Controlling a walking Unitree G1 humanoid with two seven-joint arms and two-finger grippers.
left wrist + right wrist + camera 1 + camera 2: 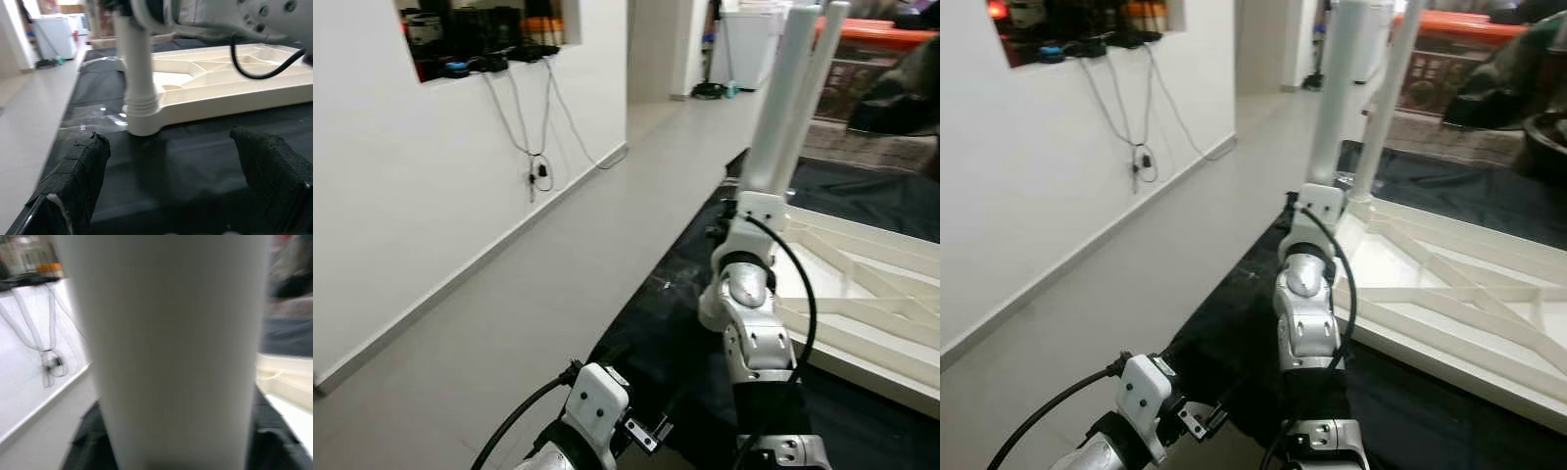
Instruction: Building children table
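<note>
From the head views, the table top [862,294] lies upside down on a black sheet [675,343], with its ribbed underside facing up. Two white legs stand upright at its near corner area: the near leg [783,108] and a second leg [822,78] just behind it. The right arm [749,323] reaches forward to the base of the near leg. The right gripper sits at the leg, but the arm hides the fingers here, so I cannot tell from these views how they stand. The left arm [592,406] stays low at the bottom edge, over the sheet border. On the left there is a white wall [411,196] with cables [533,147] hanging from a niche, and a grey floor [558,284] runs along it.

In the left wrist view, the left gripper [181,166] is spread wide, its two black fingers [78,171] far apart and holding nothing. Between them, further ahead, the near leg [137,73] stands in the corner socket of the table top [220,93], and its threaded collar rests on the socket. The sheet [186,152] lies under all.

In the right wrist view, the near leg [176,347] is very close and blurred. The fingers cannot be made out here, so I cannot tell if they pinch the leg.
</note>
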